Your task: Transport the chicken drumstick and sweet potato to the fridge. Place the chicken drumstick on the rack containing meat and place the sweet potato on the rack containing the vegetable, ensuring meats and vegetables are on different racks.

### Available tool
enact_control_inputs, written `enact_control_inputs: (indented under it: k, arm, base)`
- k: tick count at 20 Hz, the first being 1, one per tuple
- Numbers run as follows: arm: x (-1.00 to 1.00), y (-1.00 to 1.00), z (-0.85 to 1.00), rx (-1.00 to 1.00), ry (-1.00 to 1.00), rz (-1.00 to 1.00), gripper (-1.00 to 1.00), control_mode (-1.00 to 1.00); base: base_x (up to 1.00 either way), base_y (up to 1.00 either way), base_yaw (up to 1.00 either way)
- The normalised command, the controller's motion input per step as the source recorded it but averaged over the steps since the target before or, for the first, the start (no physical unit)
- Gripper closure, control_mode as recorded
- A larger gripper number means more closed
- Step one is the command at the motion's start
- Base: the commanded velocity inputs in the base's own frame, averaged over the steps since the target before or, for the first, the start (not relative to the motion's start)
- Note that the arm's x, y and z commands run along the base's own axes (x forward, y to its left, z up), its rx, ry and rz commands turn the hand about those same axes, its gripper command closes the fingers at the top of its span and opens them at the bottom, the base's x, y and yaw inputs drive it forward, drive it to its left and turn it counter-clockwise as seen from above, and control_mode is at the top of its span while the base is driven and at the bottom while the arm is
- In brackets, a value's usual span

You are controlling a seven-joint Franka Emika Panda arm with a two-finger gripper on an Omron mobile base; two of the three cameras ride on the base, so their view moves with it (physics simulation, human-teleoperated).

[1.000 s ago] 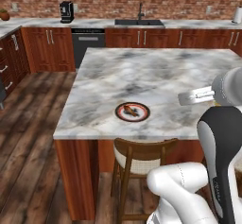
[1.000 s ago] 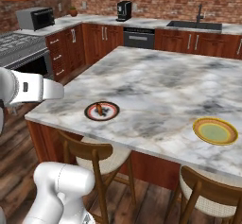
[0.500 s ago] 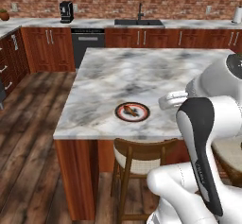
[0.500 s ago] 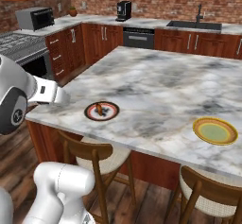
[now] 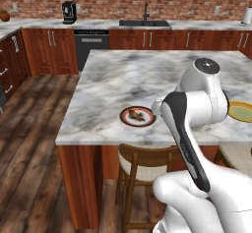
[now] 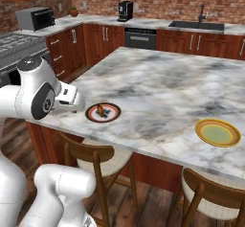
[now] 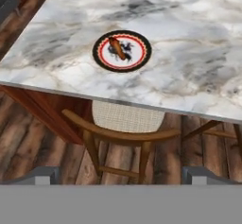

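The arm is swinging in toward the plate (image 7: 122,51), jaws wide and empty. The sweet potato (image 7: 116,47) is lying well ahead of them, so pickup is only beginning.

A round plate (image 7: 122,51) with a dark rim and red-trimmed white centre sits on the grey-veined marble island top (image 7: 198,72), close to its near edge. On the plate lies one reddish-brown oblong item, the sweet potato (image 7: 116,47), lying at a slant across a dark pattern in the plate's middle. Below the counter edge a wooden stool (image 7: 124,129) with a woven pale seat stands on dark plank flooring (image 7: 28,147).
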Motion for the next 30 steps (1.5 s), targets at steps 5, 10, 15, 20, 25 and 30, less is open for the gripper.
enact_control_inputs:
  k: [5, 10, 15, 20, 25, 30]
  arm:
    - [0.84, 0.04, -0.59, 0.00, 0.20, -0.01, -1.00, -1.00]
    - [0.66, 0.01, -0.45, 0.00, 0.05, 0.00, -1.00, -1.00]
    - [0.68, 0.00, -0.40, 0.00, 0.02, 0.00, -1.00, -1.00]
    - [0.59, 0.00, -0.33, 0.00, 0.00, 0.00, -1.00, -1.00]
    - [0.54, 0.00, -0.33, 0.00, 0.00, 0.00, -1.00, -1.00]
    - [0.51, 0.01, -0.36, 0.00, 0.00, 0.00, -1.00, -1.00]
  base:
    - [0.00, 0.00, 0.00]
    - [0.00, 0.00, 0.00]
    - [0.00, 0.00, 0.00]
    - [0.00, 0.00, 0.00]
    - [0.00, 0.00, 0.00]
    - [0.00, 0.00, 0.00]
